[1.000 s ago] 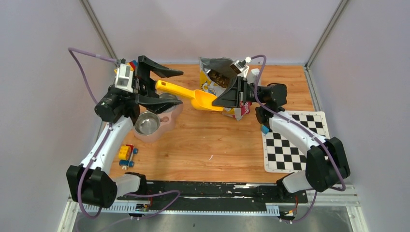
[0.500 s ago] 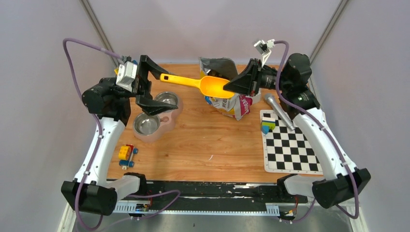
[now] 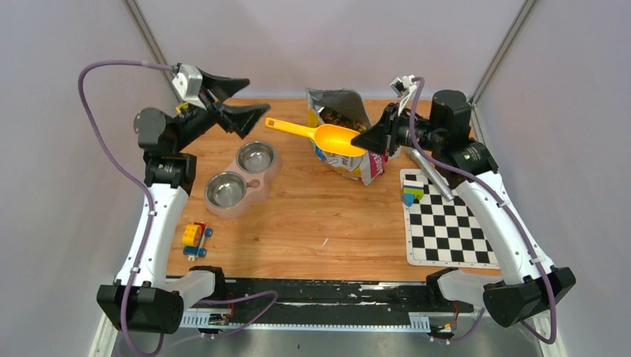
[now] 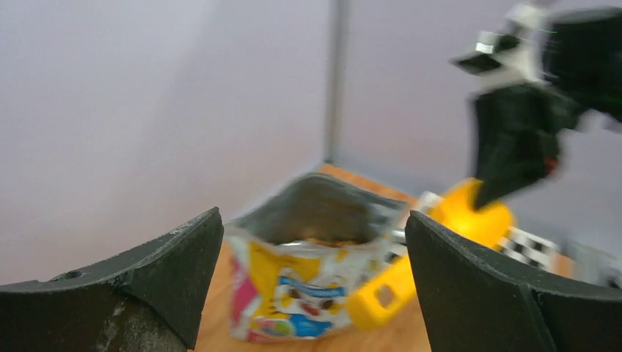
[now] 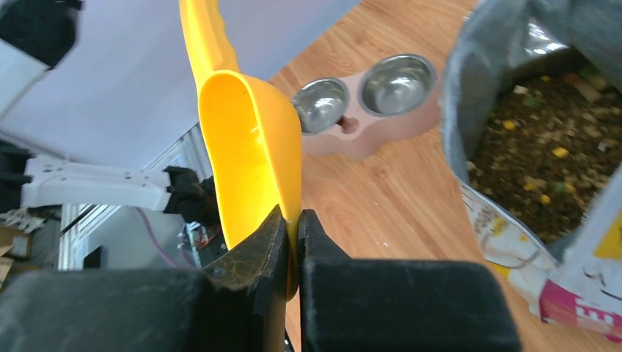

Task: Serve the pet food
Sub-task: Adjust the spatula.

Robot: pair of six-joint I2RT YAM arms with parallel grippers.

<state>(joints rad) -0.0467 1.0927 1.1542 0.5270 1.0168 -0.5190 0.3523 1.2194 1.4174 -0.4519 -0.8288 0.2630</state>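
1. My right hand [image 5: 292, 220] pinches the empty scoop [image 5: 249, 139] by its rim, its handle pointing toward my left hand.
2. The pet food [image 5: 543, 147] sits inside the open bag [image 3: 350, 160], just beside the scoop.
3. My left hand [image 3: 251, 95] gapes wide, holding nothing, raised clear of the twin bowl [image 3: 257, 182] on the table [image 3: 320, 216].

Right claw [image 3: 360, 139] with scoop [image 3: 327, 137] hangs before bag [image 3: 348, 161] mouth; air above bowl [image 3: 263, 181] open.

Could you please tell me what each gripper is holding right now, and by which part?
The right gripper pinches the yellow scoop by the front rim of its bowl; the left gripper is open and holds nothing.
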